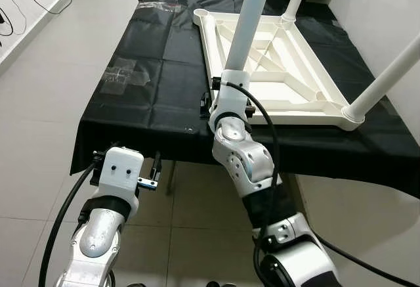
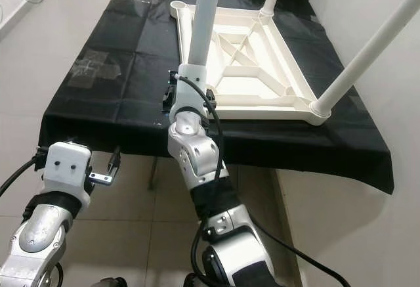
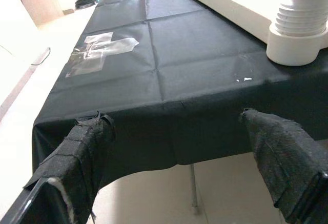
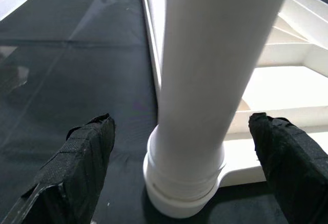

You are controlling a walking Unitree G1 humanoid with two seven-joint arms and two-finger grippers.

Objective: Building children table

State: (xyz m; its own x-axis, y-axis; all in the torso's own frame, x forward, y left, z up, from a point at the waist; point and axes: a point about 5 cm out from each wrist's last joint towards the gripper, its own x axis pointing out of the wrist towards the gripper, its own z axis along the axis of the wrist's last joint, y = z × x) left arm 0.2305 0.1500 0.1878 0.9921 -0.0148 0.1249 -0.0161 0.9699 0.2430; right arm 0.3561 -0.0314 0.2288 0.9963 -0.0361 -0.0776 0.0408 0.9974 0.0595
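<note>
Since our right gripper (image 4: 179,172) sits apart around the near-left leg (image 1: 244,27) of the upturned tabletop (image 1: 275,77), unclamped, we risk cross-threading; left gripper (image 3: 195,152) also apart, near table edge.

a worktop (image 1: 164,70) draped in black cloth (image 1: 131,123) stands on a tiled floor (image 1: 39,136). an upturned white children's table (image 1: 275,77), legs up, lies toward its right edge; clear tape patches (image 1: 121,77) sit near the left edge.
</note>
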